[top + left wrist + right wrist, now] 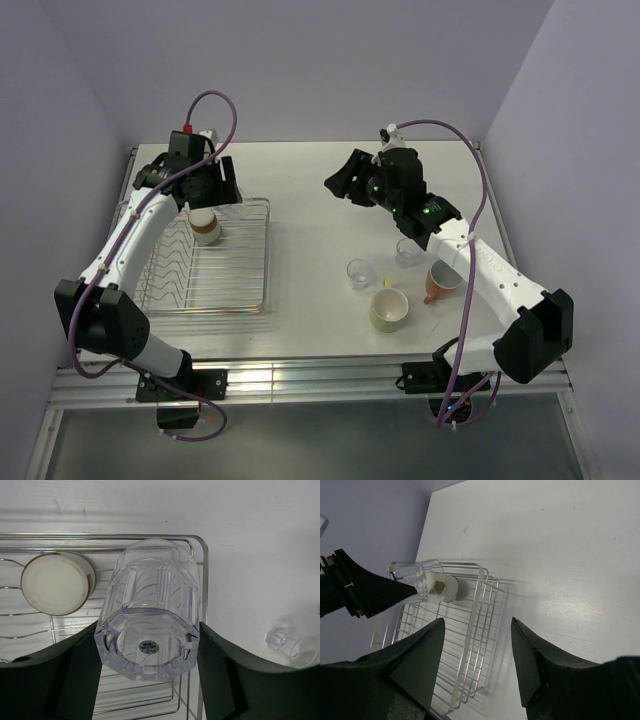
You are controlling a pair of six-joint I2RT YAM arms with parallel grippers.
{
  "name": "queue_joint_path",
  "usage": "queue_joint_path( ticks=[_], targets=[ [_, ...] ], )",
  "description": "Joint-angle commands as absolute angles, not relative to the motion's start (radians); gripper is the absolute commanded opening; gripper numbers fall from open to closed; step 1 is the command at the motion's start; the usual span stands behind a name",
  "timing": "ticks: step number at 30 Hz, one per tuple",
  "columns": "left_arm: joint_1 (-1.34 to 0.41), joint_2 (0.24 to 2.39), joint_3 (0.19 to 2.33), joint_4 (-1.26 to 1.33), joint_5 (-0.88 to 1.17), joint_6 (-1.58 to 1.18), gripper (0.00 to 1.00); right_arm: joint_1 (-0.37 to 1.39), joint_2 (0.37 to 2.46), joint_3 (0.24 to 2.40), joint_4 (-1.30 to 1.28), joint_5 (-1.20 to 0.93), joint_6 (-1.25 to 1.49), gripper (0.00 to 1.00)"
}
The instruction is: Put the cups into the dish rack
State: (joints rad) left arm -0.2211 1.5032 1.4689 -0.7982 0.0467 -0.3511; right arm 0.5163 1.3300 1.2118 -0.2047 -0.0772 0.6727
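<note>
our left gripper [148,650] pinches a clear glass [150,595] over the dish rack [204,580], near the brown-and-cream cup [55,583] inside it; our right gripper [477,655] has its fingers spread.

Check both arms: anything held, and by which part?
The left gripper has its fingers clamped on the clear faceted glass tumbler, across its side walls near the base. The right gripper is open, holding nothing.

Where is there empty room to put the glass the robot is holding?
The near half of the dish rack is bare, from the brown-and-cream cup down to the front rail. The table strip between the rack and the nearest clear tumbler is free too. It is crowded on the right, where the yellow-green mug and salmon mug sit close together.
</note>
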Motion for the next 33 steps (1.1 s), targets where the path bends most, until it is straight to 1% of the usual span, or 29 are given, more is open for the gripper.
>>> queue_joint_path(
  ticks=[1,3,10,33],
  targets=[
    [-0.253,1.522,1.529,-0.799,0.005,-0.328,0.0,0.511,1.335,1.262,-0.192,-0.083,0.65,0.63],
    [-0.265,1.54,1.54,-0.807,-0.036,-0.331,0.0,0.512,1.335,1.258,-0.19,-0.086,0.65,0.63],
    [-0.281,1.58,1.543,-0.816,-0.084,-0.331,0.0,0.511,1.341,1.25,-0.186,-0.089,0.649,0.63],
    [-0.298,1.718,1.525,-0.802,-0.137,-0.341,0.0,0.509,1.402,1.213,-0.115,-0.14,0.67,0.63]
  ],
)
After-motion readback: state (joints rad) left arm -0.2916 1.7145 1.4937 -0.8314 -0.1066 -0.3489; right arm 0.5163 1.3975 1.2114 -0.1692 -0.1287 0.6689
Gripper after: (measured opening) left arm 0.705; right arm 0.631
